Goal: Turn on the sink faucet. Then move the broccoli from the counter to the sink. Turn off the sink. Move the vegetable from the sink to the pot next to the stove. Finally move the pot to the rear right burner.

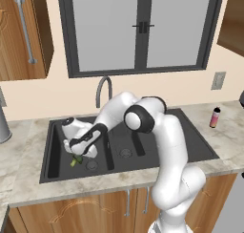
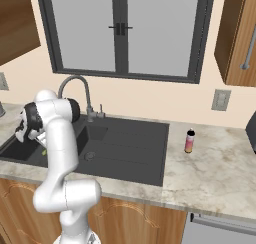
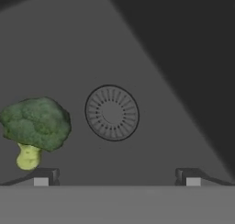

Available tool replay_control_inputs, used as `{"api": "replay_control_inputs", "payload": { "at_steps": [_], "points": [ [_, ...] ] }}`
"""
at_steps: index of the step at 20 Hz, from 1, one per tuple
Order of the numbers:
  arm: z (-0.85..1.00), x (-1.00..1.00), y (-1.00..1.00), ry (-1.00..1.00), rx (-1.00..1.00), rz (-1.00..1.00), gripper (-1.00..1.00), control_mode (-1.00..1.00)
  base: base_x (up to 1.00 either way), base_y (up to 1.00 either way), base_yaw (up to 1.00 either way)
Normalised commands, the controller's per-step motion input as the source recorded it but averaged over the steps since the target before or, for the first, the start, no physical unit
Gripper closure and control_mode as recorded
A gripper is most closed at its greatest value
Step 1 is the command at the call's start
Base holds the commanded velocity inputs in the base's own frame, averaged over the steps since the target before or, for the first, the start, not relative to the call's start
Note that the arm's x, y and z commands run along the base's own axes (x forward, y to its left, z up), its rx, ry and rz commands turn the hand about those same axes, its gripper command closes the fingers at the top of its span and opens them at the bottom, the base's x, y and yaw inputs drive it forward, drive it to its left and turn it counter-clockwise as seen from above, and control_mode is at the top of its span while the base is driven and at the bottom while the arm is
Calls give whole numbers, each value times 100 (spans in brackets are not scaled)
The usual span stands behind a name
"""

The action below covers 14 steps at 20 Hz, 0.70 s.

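The broccoli (image 1: 75, 161) lies on the floor of the charcoal sink's (image 1: 193, 143) left basin, close to the round drain (image 1: 91, 165). My gripper (image 1: 79, 153) hangs low in that basin, just above the floret. In the hand view the broccoli (image 3: 36, 126) sits left of the drain (image 3: 111, 112), outside the fingers. The gripper (image 3: 117, 177) is open, its tips wide apart with nothing between them. The dark gooseneck faucet (image 1: 102, 90) rises behind the basin, and I see no water at its spout (image 2: 75, 84). A sliver of the broccoli (image 2: 44, 152) peeks out beside my arm.
A small red-pink bottle (image 1: 215, 117) stands on the counter (image 1: 228, 132) right of the sink. A steel canister (image 1: 3, 128) stands at the far left. The sink's divider wall (image 1: 109, 153) runs close to the right of my hand.
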Motion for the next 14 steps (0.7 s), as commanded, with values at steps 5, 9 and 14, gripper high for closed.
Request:
{"api": "replay_control_inputs", "payload": {
  "at_steps": [5, 9, 14],
  "points": [
    [-11, 9, 0, 8, -5, 1, -100, -100, 0, 0, 0],
    [-5, 0, 0, 2, -3, 4, -100, -100, 0, 0, 0],
    [0, 0, 0, 0, 0, 7, -100, -100, 0, 0, 0]
  ]
}}
